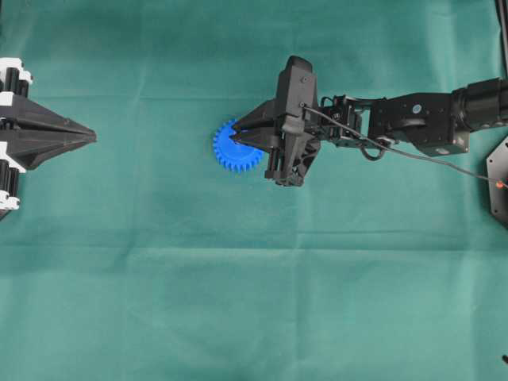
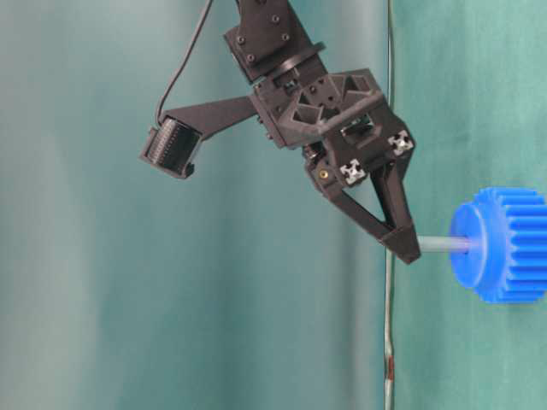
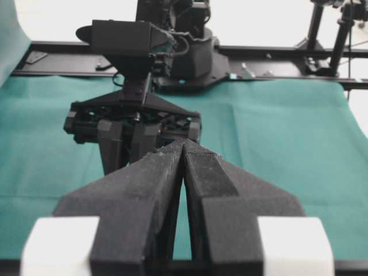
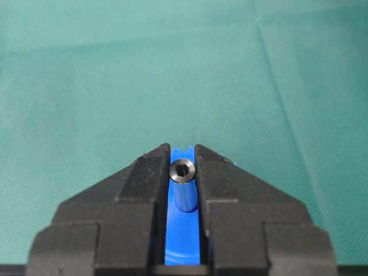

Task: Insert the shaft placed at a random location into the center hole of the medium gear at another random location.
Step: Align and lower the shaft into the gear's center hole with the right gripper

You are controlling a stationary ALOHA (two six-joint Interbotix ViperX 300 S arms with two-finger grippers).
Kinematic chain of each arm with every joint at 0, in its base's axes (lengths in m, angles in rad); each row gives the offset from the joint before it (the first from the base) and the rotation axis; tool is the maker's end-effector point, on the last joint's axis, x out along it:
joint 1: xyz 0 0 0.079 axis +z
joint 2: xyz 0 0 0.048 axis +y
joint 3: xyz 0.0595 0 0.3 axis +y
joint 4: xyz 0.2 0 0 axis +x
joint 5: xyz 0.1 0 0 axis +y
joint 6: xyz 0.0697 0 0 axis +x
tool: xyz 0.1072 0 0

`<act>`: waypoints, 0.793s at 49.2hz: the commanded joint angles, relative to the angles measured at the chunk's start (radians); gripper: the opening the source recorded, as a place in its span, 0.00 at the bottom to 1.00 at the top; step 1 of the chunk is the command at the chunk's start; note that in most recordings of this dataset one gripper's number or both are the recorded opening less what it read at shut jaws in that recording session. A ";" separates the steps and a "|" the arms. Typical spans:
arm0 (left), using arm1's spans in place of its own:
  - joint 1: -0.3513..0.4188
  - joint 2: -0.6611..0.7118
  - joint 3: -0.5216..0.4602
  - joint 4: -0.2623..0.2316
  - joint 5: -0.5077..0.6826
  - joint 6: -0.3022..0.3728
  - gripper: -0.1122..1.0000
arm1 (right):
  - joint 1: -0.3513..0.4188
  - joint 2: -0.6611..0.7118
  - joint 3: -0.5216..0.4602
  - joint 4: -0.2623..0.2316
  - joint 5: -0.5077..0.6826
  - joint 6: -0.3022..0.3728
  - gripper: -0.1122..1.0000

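The right gripper (image 4: 183, 172) is pinching the shaft (image 4: 184, 185) between its fingertips, over the medium gear (image 1: 232, 148) lying on the green cloth (image 1: 238, 302). In the table-level view the shaft's far end is meeting the gear's raised hub (image 2: 469, 245), seemingly at the center hole, though the hole itself is hidden. The left gripper (image 3: 183, 150) is sitting well apart, its jaws pressed together

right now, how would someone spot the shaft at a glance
Find the green cloth, then the bright blue gear on it. The right gripper is shut on a short grey metal shaft standing in the gear's hub, the only shiny silvery piece among blue plastic and black fingers.
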 commanded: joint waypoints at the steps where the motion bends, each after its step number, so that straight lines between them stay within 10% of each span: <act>1: 0.002 0.008 -0.018 0.003 -0.005 0.002 0.10 | 0.003 -0.009 -0.026 0.003 -0.015 0.020 0.22; 39: 0.002 0.009 -0.018 0.003 -0.005 0.003 0.10 | 0.005 0.075 -0.026 0.014 -0.054 0.020 0.22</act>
